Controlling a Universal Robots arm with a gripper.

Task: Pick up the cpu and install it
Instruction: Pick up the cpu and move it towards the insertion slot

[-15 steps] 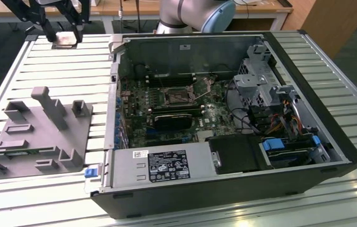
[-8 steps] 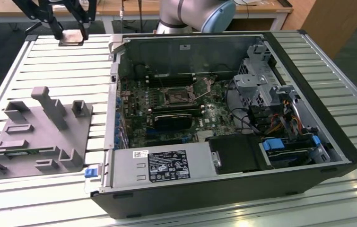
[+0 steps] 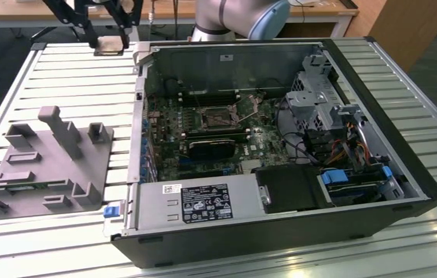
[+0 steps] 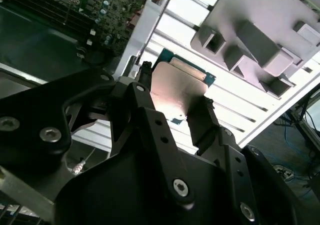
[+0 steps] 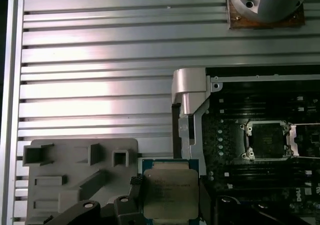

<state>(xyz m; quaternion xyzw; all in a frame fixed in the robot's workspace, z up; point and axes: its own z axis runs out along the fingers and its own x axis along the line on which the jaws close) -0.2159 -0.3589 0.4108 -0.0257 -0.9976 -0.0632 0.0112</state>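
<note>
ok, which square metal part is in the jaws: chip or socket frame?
The cpu: the silver-topped, green-edged chip, clamped in the jaws of the gripper, outside the case. The socket frame sits on the motherboard, untouched.

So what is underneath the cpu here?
The gripper holds the cpu over the slatted table, beside the computer case edge. The patch of table straight below is bare.

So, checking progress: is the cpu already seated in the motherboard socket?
No, the gripper holds the cpu over the slatted table, outside the computer case.
</note>
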